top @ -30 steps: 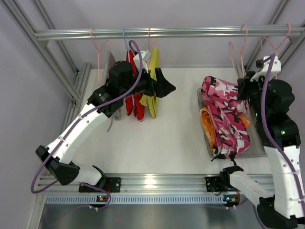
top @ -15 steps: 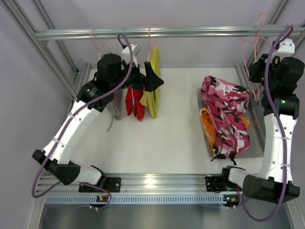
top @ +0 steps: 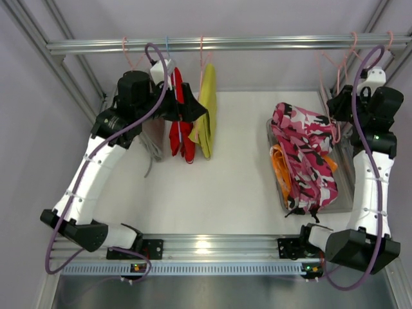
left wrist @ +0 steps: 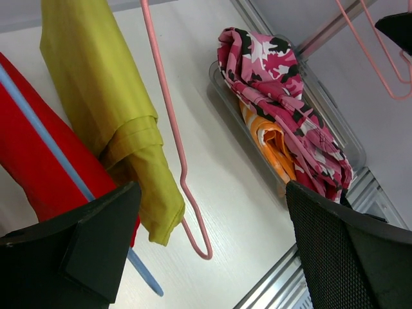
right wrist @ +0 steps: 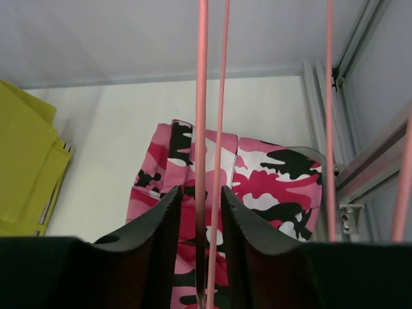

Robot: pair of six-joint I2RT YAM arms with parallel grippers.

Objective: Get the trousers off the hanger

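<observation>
The pink camouflage trousers (top: 302,148) lie heaped over the orange trousers (top: 278,164) in a clear tray (top: 347,193) at the right, on no hanger. Both show in the left wrist view, camouflage (left wrist: 277,84) over orange (left wrist: 273,145). My right gripper (top: 339,103) is up near the rail. Its jaws (right wrist: 199,192) stand a narrow gap apart with two wires of a bare pink hanger (right wrist: 201,96) running between them and not seen touching. That hanger (top: 352,45) hooks on the rail. My left gripper (top: 193,111) is wide open (left wrist: 209,251) and empty beside the hung garments.
A red garment (top: 177,129) on a blue hanger (left wrist: 45,135) and a yellow garment (top: 207,109) on a pink hanger (left wrist: 174,148) hang from the metal rail (top: 257,44). A grey garment (top: 153,145) hangs left of them. More bare pink hangers (top: 388,42) hang at the far right.
My right arm has moved down and let go of the bare pink hanger on the rail. My left arm has drawn back to the left, its gripper now beside the red and yellow garments.
</observation>
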